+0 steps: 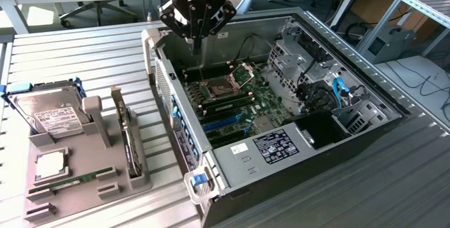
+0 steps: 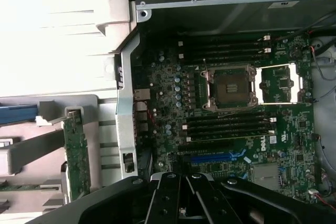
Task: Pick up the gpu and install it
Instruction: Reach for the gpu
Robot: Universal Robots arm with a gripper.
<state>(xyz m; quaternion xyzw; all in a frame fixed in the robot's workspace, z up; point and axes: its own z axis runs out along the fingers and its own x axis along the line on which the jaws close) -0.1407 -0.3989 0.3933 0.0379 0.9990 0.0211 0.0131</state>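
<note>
Slatted metal is forming the top of the bench [image 1: 84,54], which is carrying an open computer case [image 1: 168,86] and a grey holder [image 1: 77,196]. The tool [image 1: 195,48] is hanging over the motherboard [image 1: 232,99], closed tight and gripping nothing. The gpu [image 1: 128,144] is standing on edge in the holder, at about seven o'clock from the tool in the exterior view, near the hard drive [image 1: 46,115]. I am judging that nothing is done yet: both picking up and installing are remaining.
</note>
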